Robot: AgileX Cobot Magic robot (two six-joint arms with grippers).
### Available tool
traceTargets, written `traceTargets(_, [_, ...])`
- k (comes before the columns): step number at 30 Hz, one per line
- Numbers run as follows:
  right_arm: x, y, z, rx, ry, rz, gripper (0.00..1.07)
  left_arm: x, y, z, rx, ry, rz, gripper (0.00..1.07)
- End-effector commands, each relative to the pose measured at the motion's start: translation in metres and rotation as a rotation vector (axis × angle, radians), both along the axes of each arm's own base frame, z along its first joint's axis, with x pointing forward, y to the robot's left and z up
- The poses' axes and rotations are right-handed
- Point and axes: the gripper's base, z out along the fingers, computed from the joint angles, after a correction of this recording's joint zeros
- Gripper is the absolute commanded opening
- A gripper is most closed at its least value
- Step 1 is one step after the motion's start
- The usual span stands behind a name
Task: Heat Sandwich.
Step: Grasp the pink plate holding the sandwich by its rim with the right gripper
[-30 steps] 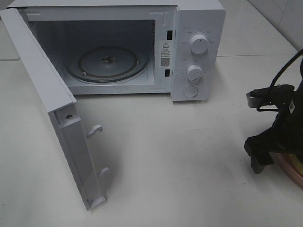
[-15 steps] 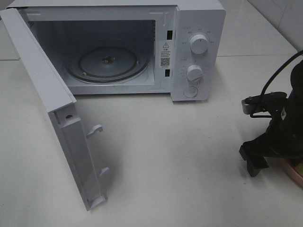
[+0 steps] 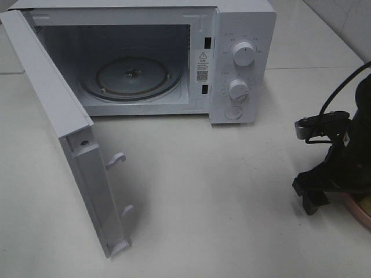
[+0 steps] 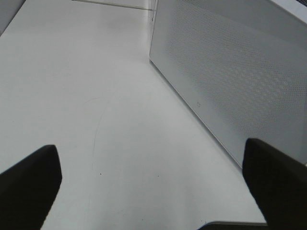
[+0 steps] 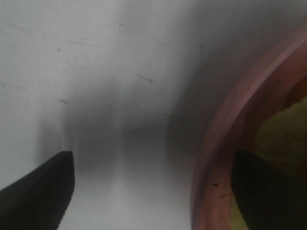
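At the far left, the left gripper [image 4: 151, 165] hangs with its black fingers wide apart and nothing between them, just above the white tabletop [image 3: 220, 191] and beside a perforated white panel that is probably the outer face of the white microwave's door [image 3: 64, 133]. The door stands swung open to the left. Right of it, the white boxy microwave oven [image 3: 243, 35] shows its round glass turntable [image 3: 130, 78] bare. At the near right edge, the right gripper [image 5: 153, 167] is down at the round pink plate [image 5: 216, 158]. Its fingers are apart and straddle the rim, one outside on the table side and one over the plate's inside. The sandwich [image 5: 283, 129], seen as pale yellow-green filling, lies on that plate, well apart from the oven. The inner finger looks close to the food, so closing could dent or push it. A pinch on one edge of the rim could let the plate tip when lifted, sliding the sandwich off.
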Motion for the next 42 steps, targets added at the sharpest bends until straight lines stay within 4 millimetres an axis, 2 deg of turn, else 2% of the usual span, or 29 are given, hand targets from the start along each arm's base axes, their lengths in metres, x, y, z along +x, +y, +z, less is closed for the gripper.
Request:
traceTargets(1, [-0.003,-0.002,-0.006,-0.019,0.048,0.014,0.83,-0.002,-0.001,0.001,-0.011,-0.030,0.001,0.97])
traceTargets(3, [-0.003,-0.003,-0.007,-0.020,0.051,0.015,0.75,-0.002,-0.001,0.001,-0.011,-0.030,0.001,0.97])
traceTargets(5, [-0.003,-0.003,-0.007,-0.023,0.049,0.019,0.72,-0.002,-0.001,0.001,-0.011,-0.030,0.001,0.97])
traceTargets(6, [-0.002,-0.004,-0.007,-0.034,0.044,0.025,0.63,-0.002,-0.001,0.001,-0.011,-0.030,0.001,0.97])
traceTargets(8, [-0.002,-0.005,-0.006,-0.049,0.038,0.013,0.53,-0.002,-0.001,0.001,-0.011,-0.030,0.001,0.97])
traceTargets(9, [-0.002,-0.005,-0.006,-0.049,0.038,0.013,0.53,-0.002,-0.001,0.001,-0.011,-0.030,0.001,0.97])
traceTargets(10, [-0.002,-0.007,-0.006,-0.067,0.035,-0.007,0.39,-0.002,-0.001,0.001,-0.011,-0.030,0.001,0.97])
traceTargets(12, [-0.002,-0.009,-0.006,-0.086,0.038,-0.019,0.25,-0.002,-0.001,0.001,-0.011,-0.030,0.001,0.97])
traceTargets(13, [-0.002,-0.009,-0.006,-0.086,0.038,-0.019,0.25,-0.002,-0.001,0.001,-0.011,-0.030,0.001,0.97])
traceTargets(14, [-0.002,-0.009,-0.006,-0.094,0.041,-0.023,0.18,-0.002,-0.001,0.001,-0.011,-0.030,0.001,0.97])
traceTargets(15, [-0.002,-0.010,-0.006,-0.100,0.040,-0.026,0.05,-0.002,-0.001,0.001,-0.011,-0.030,0.001,0.97])
traceTargets(16, [-0.002,-0.010,-0.006,-0.101,0.039,-0.024,0.00,-0.002,-0.001,0.001,-0.011,-0.030,0.001,0.97])
traceTargets(35, [-0.006,-0.013,-0.005,-0.142,0.067,-0.059,0.00,-0.002,-0.001,0.001,-0.011,-0.030,0.001,0.97])
traceTargets(42, [-0.007,-0.003,-0.003,-0.209,0.054,-0.018,0.00,-0.002,-0.001,0.001,-0.011,-0.030,0.001,0.97])
